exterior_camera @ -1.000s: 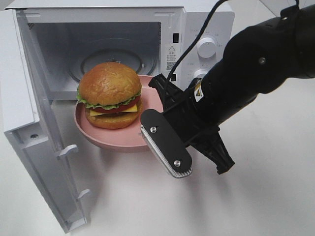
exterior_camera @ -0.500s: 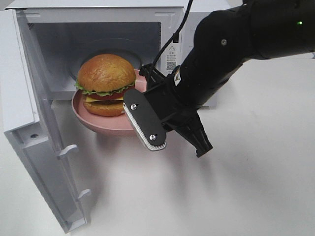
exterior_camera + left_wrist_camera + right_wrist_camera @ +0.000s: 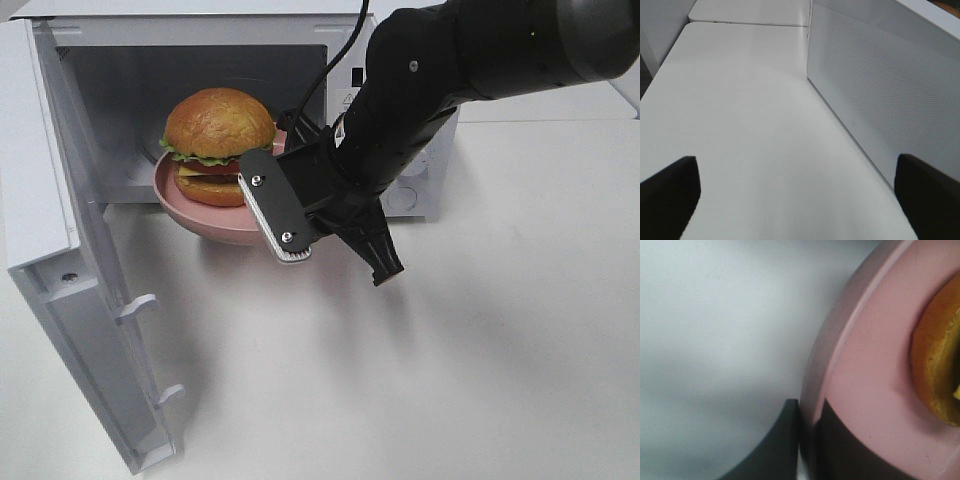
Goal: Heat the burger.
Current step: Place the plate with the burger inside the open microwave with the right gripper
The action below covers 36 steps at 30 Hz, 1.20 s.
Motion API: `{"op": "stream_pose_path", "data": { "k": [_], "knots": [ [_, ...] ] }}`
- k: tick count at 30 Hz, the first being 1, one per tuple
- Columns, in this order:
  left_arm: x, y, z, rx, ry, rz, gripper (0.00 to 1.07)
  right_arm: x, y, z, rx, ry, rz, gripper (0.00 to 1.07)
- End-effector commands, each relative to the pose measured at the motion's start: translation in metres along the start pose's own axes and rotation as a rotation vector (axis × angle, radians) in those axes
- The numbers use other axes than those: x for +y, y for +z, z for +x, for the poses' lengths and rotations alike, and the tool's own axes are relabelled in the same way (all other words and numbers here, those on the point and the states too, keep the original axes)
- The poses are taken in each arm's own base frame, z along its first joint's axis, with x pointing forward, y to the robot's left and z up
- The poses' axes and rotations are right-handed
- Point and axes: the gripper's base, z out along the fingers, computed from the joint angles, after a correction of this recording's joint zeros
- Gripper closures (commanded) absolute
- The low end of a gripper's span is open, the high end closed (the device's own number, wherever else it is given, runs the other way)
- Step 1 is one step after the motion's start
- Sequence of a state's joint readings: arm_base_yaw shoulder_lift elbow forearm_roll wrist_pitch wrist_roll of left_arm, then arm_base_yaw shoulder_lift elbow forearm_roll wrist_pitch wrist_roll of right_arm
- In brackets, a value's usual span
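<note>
The burger [image 3: 218, 135], with a golden bun, lettuce, tomato and cheese, sits on a pink round plate [image 3: 200, 215]. The plate hangs at the mouth of the open microwave [image 3: 120, 25], half over the sill. My right gripper [image 3: 292, 140] is shut on the plate's right rim. In the right wrist view the gripper [image 3: 807, 440] pinches the pink plate [image 3: 865, 365] between dark fingers [image 3: 770, 450], with the burger [image 3: 937, 370] at the edge. My left gripper [image 3: 800, 200] stands open over bare table, nothing between its fingertips [image 3: 667, 195].
The microwave door [image 3: 40, 180] is swung wide open at the left and reaches toward the table's front. From the left wrist view the door's dotted panel [image 3: 880, 100] stands close beside the left gripper. The white table [image 3: 400, 380] spreads in front.
My right gripper has carried the plate and burger up and to the left, from in front of the microwave to its opening. The left gripper has not changed.
</note>
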State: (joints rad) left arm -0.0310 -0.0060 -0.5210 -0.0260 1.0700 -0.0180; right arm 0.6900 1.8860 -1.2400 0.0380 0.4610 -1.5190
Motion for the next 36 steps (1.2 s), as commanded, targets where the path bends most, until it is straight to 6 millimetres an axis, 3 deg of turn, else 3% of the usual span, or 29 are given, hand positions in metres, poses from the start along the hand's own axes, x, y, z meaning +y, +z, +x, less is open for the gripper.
{"op": "stream_pose_path", "data": {
  "k": [1, 36],
  "knots": [
    [0.0, 0.0, 0.001, -0.002, -0.002, -0.001, 0.09, -0.019, -0.005, 0.0, -0.006, 0.007, 0.098, 1.07],
    [0.0, 0.0, 0.001, -0.002, -0.002, -0.001, 0.09, -0.089, 0.04, -0.001, 0.027, 0.093, 0.149, 1.07]
  ]
}}
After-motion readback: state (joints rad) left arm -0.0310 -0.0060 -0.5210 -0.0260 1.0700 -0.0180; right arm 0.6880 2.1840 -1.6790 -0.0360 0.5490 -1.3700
